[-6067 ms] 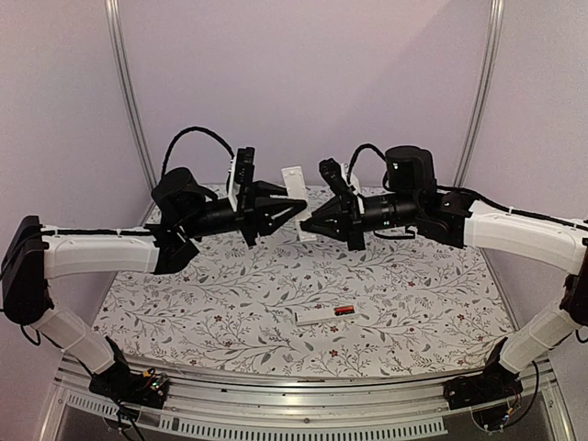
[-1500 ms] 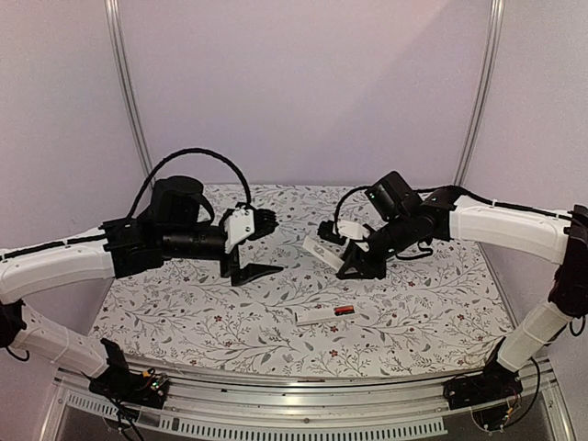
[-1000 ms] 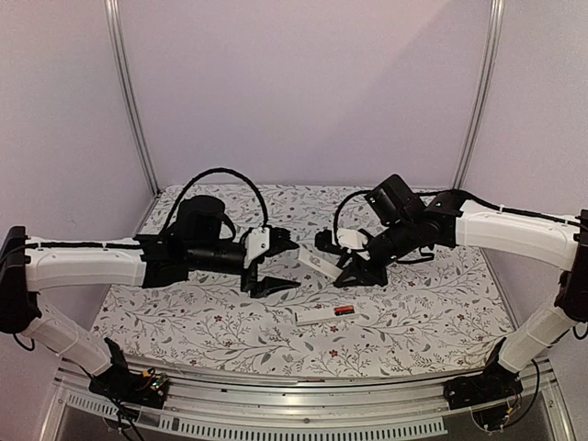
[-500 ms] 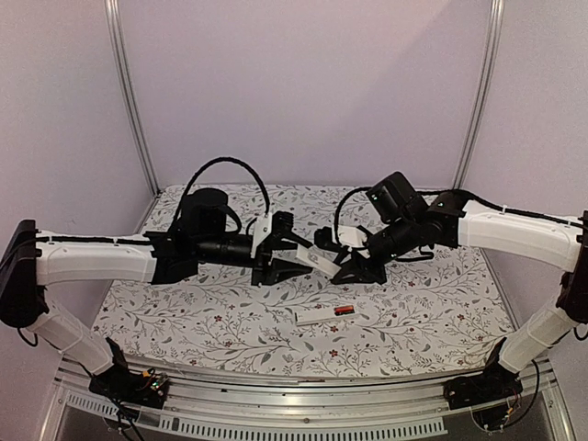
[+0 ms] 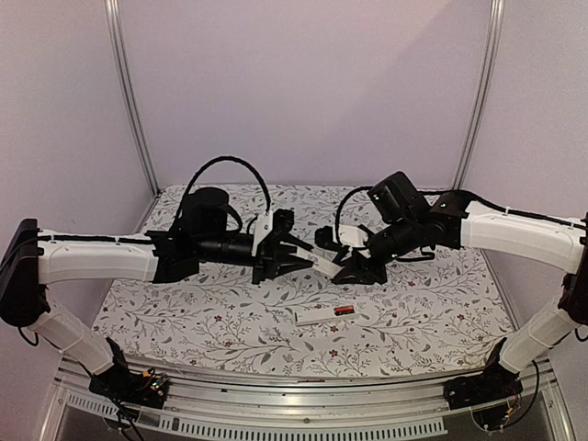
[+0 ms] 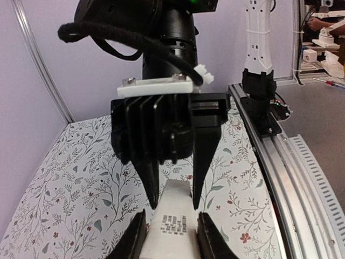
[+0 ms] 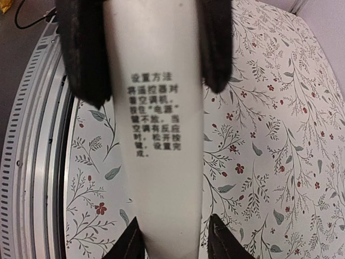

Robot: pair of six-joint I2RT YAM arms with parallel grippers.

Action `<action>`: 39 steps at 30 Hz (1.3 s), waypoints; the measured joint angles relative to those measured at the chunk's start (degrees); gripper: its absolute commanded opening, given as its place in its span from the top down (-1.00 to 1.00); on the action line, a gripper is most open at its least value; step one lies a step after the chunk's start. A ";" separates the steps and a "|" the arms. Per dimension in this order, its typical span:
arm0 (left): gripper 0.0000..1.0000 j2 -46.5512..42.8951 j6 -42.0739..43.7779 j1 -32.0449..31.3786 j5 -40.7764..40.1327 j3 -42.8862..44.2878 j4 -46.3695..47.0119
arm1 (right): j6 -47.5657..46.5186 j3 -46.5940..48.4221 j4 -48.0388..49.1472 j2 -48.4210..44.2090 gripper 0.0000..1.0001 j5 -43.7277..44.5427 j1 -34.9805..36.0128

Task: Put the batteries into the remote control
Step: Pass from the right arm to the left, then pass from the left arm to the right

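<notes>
**Remote control held aloft at one end**

The left gripper (image 5: 296,261) is clamped on the left end of the remote control (image 5: 322,263), its fingers (image 6: 136,240) pressed to both sides. The remote control is held off the floral table (image 5: 184,312). Its right end is between the open fingers of the right gripper (image 5: 340,267). Below the remote control, a red-orange battery (image 5: 344,310) is laid on the table against a white cover strip (image 5: 315,317)

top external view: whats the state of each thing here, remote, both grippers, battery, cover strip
remote control: held in mid-air, gripped at one end
left gripper: shut on one end of the remote control
right gripper: opening around the other end
battery: loose on the table, not loaded
cover strip: detached, flat beside the battery
</notes>
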 measured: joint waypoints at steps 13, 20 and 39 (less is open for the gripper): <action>0.67 -2.80 -2.80 0.00 -3.23 -4.50 7.08 | 8.28 -3.80 7.67 -8.02 -0.40 0.15 -3.54; 0.67 -1.81 -9.79 -0.50 -8.26 -14.64 20.11 | 25.42 -15.13 16.94 -17.22 -0.41 -7.06 -13.40; 0.67 12.28 -21.09 -3.56 -15.61 -24.87 53.42 | 21.09 -22.27 21.44 -15.82 -0.42 -11.72 -5.64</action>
